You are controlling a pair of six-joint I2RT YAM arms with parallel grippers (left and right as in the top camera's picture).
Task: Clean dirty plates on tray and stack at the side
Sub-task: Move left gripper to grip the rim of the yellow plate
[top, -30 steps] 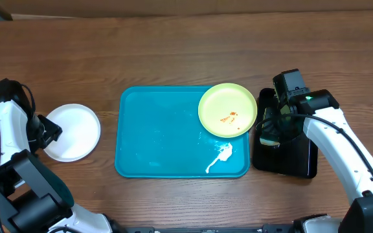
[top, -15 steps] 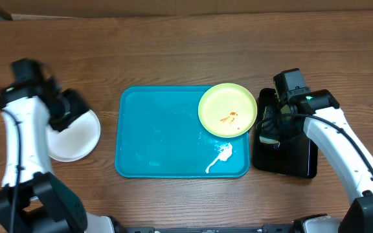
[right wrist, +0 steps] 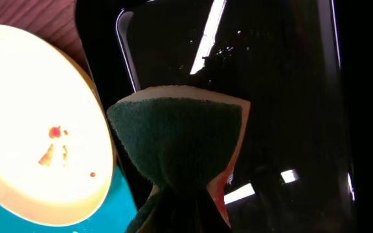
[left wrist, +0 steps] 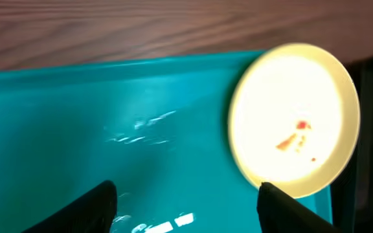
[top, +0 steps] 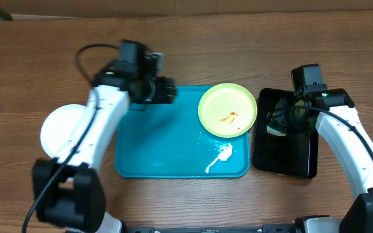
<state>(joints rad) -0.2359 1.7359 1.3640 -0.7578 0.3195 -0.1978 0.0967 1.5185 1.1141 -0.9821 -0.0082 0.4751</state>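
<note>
The pale yellow-green plate (top: pixel 228 110) lies in a far corner of the blue tray (top: pixel 154 152), its edge riding over the tray's rim on the side facing the right jaws. A few reddish-orange smears (top: pixel 230 118) mark its middle. Seen from the left wrist, this plate (left wrist: pixel 294 120) sits ahead of the left jaws and off toward one finger, not between them and not touching them. The left jaws hang over the tray's far edge, spread wide. Both dark fingers (left wrist: pixel 99 204) show at the bottom of the wrist view, with only bare blue tray floor (left wrist: pixel 109 116) between them and nothing gripped. A white splash (top: pixel 220 157) lies on the tray floor on the near side of the plate, apart from both sets of jaws. Behind the left jaws, well away past the arm, a white plate (top: pixel 60 133) rests on the wooden worktop (top: pixel 238 52) beside the tray. The arm covers part of it, and I cannot tell whether more than one plate is stacked there. The right jaws are pressed together on a sponge (right wrist: pixel 177 139), green-faced with a pale backing. They hold it above the glossy black tray (top: pixel 296 162) that stands just beside the blue one. The yellow-green plate's rim (right wrist: pixel 105 155) is just to the side of the pinched sponge, near it but apart.
</note>
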